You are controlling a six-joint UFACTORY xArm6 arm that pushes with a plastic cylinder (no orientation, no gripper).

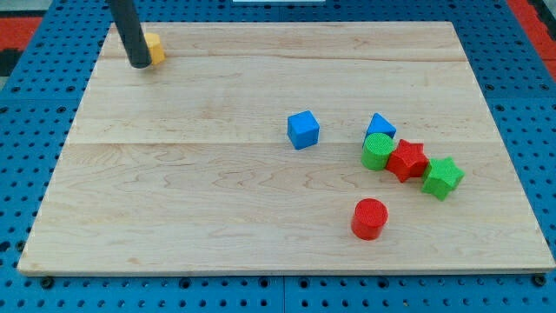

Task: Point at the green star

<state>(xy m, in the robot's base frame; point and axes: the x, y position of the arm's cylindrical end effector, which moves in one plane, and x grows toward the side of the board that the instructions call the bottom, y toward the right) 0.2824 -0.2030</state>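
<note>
camera view: my tip (139, 64) beside yellow block (155, 48), no claw visible; crossing worktop (174, 217) may knock red star (407, 160) touching green star (443, 177).

Green star (443, 177), red cylinder (369, 217), blue cube (303, 129)

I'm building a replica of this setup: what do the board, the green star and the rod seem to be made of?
The pale rectangular board looks like light unvarnished wood: visible grain and plank seams, matte. The green star-shaped block looks like matte plastic or painted wood; uniform colour, no grain visible, so it stays open. The straight dark rod ending in my tip looks like smooth black plastic or rubber-coated metal; slight sheen only.
</note>
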